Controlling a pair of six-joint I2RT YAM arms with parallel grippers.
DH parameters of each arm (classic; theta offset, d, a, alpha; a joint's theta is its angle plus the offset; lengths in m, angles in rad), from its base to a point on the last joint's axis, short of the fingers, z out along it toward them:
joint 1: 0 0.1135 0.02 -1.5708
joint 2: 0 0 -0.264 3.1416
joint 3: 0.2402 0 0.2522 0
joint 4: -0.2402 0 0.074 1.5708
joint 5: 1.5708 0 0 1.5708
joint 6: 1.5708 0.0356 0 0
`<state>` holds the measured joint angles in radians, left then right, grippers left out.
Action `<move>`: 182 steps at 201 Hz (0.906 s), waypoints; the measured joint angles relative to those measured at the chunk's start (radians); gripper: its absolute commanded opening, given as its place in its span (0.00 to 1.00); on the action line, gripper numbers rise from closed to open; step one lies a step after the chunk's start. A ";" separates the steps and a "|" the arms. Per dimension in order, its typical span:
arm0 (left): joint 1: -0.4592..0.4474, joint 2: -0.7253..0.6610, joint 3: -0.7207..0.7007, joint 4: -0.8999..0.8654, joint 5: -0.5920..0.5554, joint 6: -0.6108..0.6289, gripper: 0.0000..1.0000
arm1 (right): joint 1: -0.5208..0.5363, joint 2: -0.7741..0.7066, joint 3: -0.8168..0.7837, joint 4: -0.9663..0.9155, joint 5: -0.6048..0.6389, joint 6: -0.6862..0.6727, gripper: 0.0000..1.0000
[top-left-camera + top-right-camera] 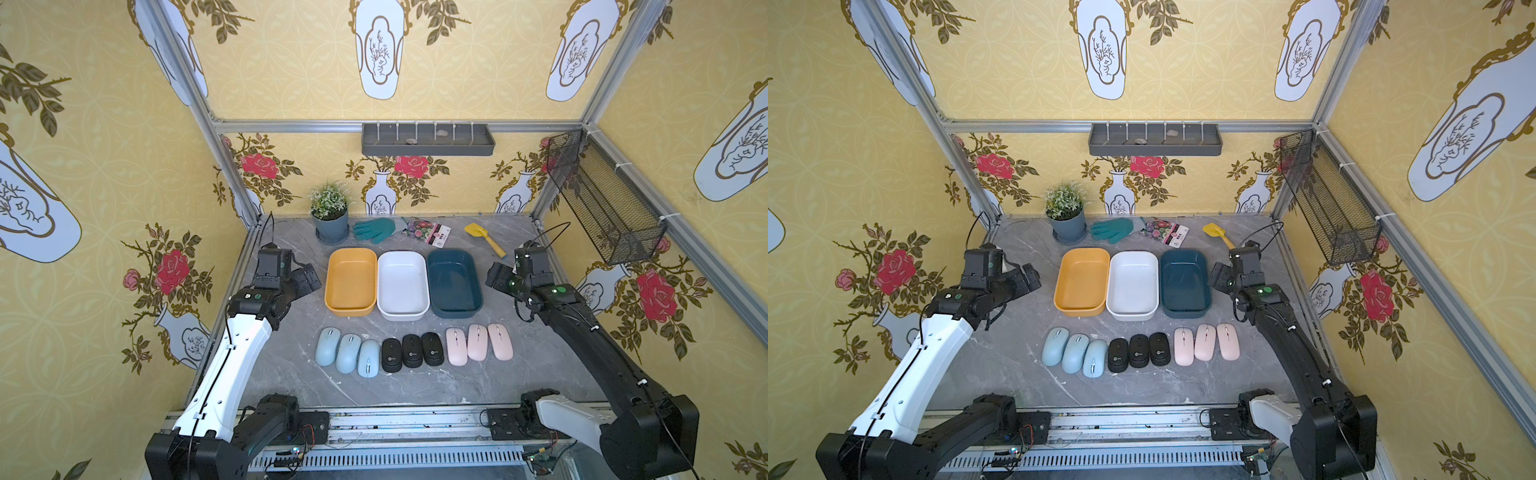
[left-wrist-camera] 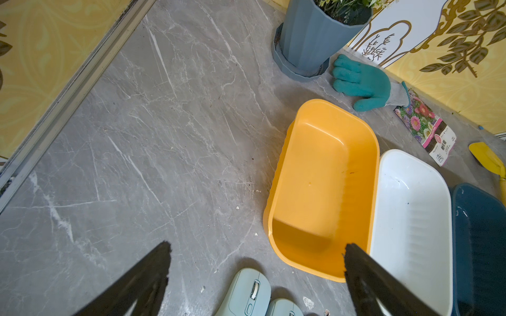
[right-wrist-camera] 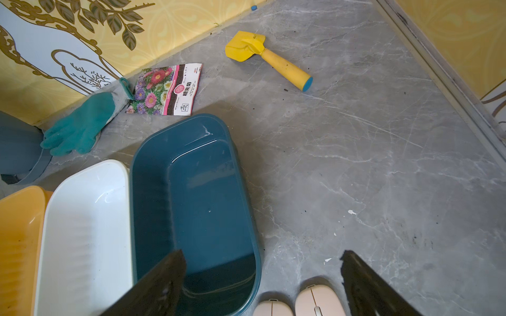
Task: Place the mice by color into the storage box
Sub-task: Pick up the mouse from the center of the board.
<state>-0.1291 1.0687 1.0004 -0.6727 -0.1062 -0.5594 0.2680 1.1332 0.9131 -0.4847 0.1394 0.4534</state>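
Observation:
Nine mice lie in a row on the grey table in both top views: three light blue (image 1: pixel 348 353) at the left, three black (image 1: pixel 412 351) in the middle, three pale pink (image 1: pixel 478 342) at the right. Behind them stand three empty storage boxes side by side: yellow (image 1: pixel 350 279), white (image 1: pixel 402 284) and dark blue (image 1: pixel 454 282). My left gripper (image 1: pixel 309 280) hovers open just left of the yellow box (image 2: pixel 323 175), with blue mice (image 2: pixel 246 292) below it. My right gripper (image 1: pixel 494 276) hovers open just right of the dark blue box (image 3: pixel 191 197), above pink mice (image 3: pixel 317 301).
Along the back wall sit a potted plant (image 1: pixel 331 220), a green glove (image 1: pixel 376 230), a seed packet (image 1: pixel 430 232) and a yellow trowel (image 1: pixel 484 239). A black wire basket (image 1: pixel 602 199) hangs on the right wall and a grey shelf (image 1: pixel 428 139) on the back wall.

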 measured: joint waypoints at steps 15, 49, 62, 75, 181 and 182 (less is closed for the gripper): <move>0.000 0.005 0.000 0.000 -0.003 0.001 1.00 | 0.000 0.000 0.000 -0.008 0.000 0.005 0.99; -0.003 0.012 0.000 0.000 -0.006 0.001 1.00 | -0.023 0.005 -0.008 -0.017 -0.022 0.026 0.99; -0.004 0.011 0.001 0.000 -0.006 0.001 1.00 | -0.027 0.010 -0.023 -0.039 -0.026 0.048 0.99; -0.006 0.006 0.001 0.000 -0.005 0.001 1.00 | -0.026 0.020 -0.042 -0.075 -0.035 0.064 0.97; -0.013 -0.039 0.012 -0.001 0.014 -0.002 1.00 | 0.026 0.059 -0.200 -0.303 -0.133 0.259 0.90; -0.013 -0.040 0.012 -0.001 0.014 -0.002 1.00 | 0.026 0.059 -0.200 -0.303 -0.133 0.259 0.90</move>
<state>-0.1425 1.0290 1.0126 -0.6739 -0.0921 -0.5617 0.2935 1.1923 0.7136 -0.7876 0.0067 0.7128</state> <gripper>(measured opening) 0.997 0.896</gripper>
